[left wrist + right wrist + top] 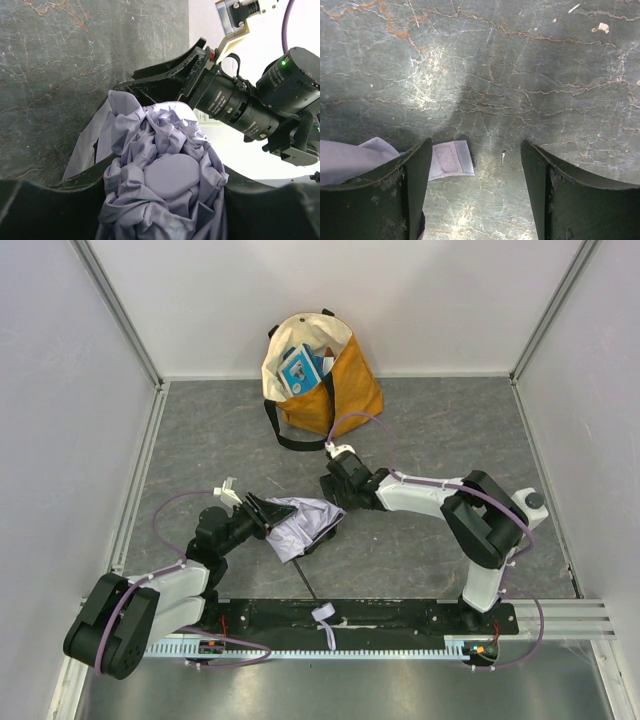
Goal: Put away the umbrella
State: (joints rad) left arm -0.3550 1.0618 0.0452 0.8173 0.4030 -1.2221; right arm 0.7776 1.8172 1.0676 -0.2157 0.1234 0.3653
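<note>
The umbrella point(303, 524) is held crumpled over the dark table between the two arms, a bunch of pale lavender fabric. Its slim black shaft point(306, 583) runs toward the near edge and ends at a small lavender strap point(324, 614). My left gripper point(272, 513) is shut on the canopy's left side. In the left wrist view the bunched fabric and a smooth lavender cap point(172, 175) fill the gap of the left gripper point(165, 196). My right gripper point(332, 502) hovers at the canopy's far right corner, open and holding nothing point(476, 172); a fabric closure tab point(451, 159) lies by its left finger.
A mustard-and-cream tote bag point(330, 380) stands open at the back against the wall, with blue items inside and a black strap hanging at its front. White walls close in the table on three sides. A black rail point(390, 612) carries the arm bases.
</note>
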